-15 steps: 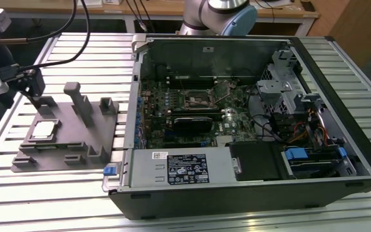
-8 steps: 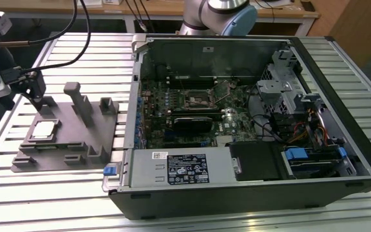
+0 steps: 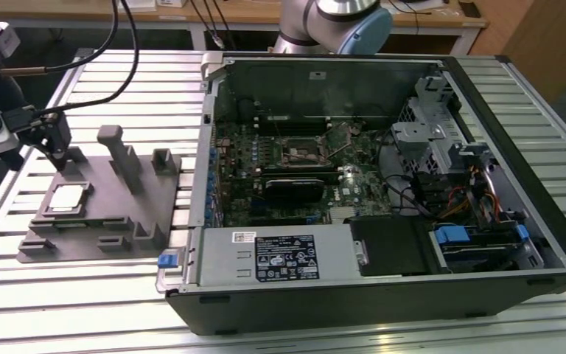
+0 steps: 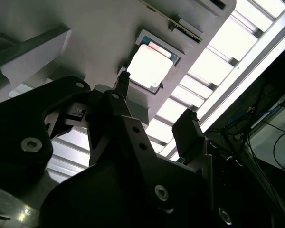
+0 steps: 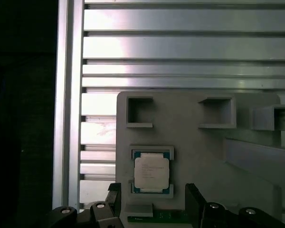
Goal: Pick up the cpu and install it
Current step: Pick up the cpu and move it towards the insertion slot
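Status: pick not yet made.

- The cpu (image 5: 152, 172) lies flat, silver top up, in its square recess on the grey fixture tray (image 3: 116, 221). The tray sits on the slatted metal surface (image 3: 86, 295), toward the exterior view's left and beside the open computer case (image 3: 382, 295).
- The gripper (image 5: 152, 190) hangs just above the tray, near the cpu. In the first wrist view the fingers (image 5: 192, 199) stand wide, one to either side of the chip's line, with a gap broader than the chip. They hold nothing, and I see no contact with the cpu or the recess walls.
- The second wrist view agrees: the bright chip shows in the gap between the two dark finger tips, apart from both.
- The case lies on its side with the motherboard (image 3: 293, 177) exposed. The socket (image 3: 301, 153) looks like the square frame near the board's middle. I take it to be empty, but that part of the exterior view is too cluttered to be sure.

Progress: the approach is roughly lined up over the chip. The grasp, the lift, the carry to the case and the seating in the socket are all undone.
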`<state>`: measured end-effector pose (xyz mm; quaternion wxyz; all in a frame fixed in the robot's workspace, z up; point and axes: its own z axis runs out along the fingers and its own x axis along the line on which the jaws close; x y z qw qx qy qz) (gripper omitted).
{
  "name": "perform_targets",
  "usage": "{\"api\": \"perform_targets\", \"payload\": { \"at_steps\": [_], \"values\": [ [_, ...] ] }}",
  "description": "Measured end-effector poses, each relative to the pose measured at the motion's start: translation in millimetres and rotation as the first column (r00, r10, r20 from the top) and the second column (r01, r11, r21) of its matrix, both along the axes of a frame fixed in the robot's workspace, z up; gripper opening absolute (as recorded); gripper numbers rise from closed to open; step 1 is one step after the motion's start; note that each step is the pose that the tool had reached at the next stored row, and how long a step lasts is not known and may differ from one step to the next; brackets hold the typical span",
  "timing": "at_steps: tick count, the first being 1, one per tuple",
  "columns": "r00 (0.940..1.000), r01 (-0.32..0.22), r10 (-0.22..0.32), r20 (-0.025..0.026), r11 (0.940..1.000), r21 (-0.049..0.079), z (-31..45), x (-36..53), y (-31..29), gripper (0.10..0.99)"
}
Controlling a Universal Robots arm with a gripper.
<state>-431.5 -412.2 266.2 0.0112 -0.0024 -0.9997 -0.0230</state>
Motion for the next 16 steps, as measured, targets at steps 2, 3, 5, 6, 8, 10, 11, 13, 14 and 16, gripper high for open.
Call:
{"api": "perform_targets", "payload": {
  "at_steps": [2,3,5,6,8,10,11,13,14,16],
  "values": [
    [1.0000,0.000,0.000,0.0000,1.0000,0.000,-2.1,-0.1,0.0,0.647],
    [1.0000,0.000,0.000,0.0001,1.0000,0.000,-3.7,-0.1,-0.1,0.647],
    [1.0000,0.000,0.000,0.0001,1.0000,0.000,-6.6,-0.1,-0.1,0.647],
    [1.0000,0.001,-0.001,0.0002,1.0000,0.000,-7.8,-0.1,-0.1,0.647],
    [1.0000,0.005,-0.005,0.0000,1.0000,0.000,-9.9,-0.1,-0.1,0.647],
    [1.0000,0.005,-0.005,-0.0002,1.0000,0.000,-10.7,-0.1,-0.1,0.647],
    [1.0000,0.005,-0.005,-0.0003,1.0000,0.000,-10.8,-0.2,-0.1,0.647],
    [1.0000,0.005,-0.005,0.0000,1.0000,0.000,-11.3,-0.1,-0.1,0.647],
    [1.0000,0.005,-0.005,0.0000,1.0000,0.000,-11.5,-0.1,-0.1,0.647],
    [1.0000,0.005,-0.005,0.0001,1.0000,0.000,-12.0,-0.1,-0.1,0.647]
  ]
}}
